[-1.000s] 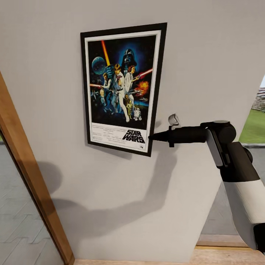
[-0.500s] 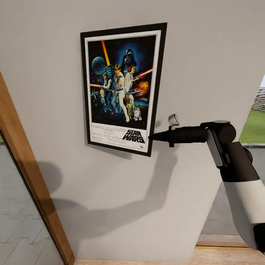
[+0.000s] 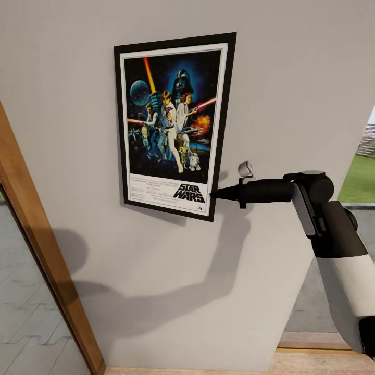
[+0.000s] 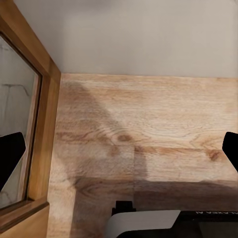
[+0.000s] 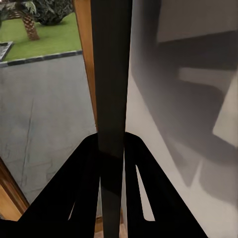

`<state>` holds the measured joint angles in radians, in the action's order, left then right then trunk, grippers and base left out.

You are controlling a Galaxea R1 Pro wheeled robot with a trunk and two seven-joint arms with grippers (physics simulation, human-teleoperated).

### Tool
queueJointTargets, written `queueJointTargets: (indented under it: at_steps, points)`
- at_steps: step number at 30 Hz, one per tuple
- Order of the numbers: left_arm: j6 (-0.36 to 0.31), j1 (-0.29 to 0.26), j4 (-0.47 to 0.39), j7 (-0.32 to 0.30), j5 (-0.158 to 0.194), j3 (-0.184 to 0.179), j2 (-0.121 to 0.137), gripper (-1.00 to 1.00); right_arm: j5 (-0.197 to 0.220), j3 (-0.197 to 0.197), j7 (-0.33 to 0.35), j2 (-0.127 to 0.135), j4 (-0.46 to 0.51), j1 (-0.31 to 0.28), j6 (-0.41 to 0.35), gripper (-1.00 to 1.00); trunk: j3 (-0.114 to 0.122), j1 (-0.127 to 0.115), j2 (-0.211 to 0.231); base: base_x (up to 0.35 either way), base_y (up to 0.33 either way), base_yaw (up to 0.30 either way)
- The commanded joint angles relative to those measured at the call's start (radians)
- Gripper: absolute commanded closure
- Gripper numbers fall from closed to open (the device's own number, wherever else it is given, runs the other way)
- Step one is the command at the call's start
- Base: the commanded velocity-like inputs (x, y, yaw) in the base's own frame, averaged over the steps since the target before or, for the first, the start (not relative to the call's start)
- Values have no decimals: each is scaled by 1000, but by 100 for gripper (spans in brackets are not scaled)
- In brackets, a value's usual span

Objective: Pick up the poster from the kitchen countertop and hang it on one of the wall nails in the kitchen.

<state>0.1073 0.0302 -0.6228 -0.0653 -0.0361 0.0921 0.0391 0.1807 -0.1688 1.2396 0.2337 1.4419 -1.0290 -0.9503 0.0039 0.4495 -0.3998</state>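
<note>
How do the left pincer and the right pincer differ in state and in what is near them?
The right pincer is shut on the poster, gripping its black frame edge by the grey wall; the left pincer is open and holds nothing. The right pincer is raised at the wall; the left pincer points down at the wooden floor. Both have black fingers.

The upright rectangular black-framed Star Wars poster is held just off the plain light grey wall, slightly tilted. The right arm's black two-fingered gripper reaches in from the right and meets the poster's lower right edge, the frame edge standing between its fingers. A slanted brown wooden door frame stands left of the wall, with wood-plank floor below.
</note>
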Motion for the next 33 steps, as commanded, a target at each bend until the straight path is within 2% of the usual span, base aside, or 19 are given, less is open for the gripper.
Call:
queueJointTargets:
  at_steps: [1,33]
  points:
    - [1,0,-1,-7,-4,5,-1,-100,-21,-1,0,1,-1,0,2,100,0,0,0,0,0,0]
    - [2,0,-3,-7,-4,6,-1,-100,-22,-1,0,1,0,2,3,100,0,0,0,0,0,0]
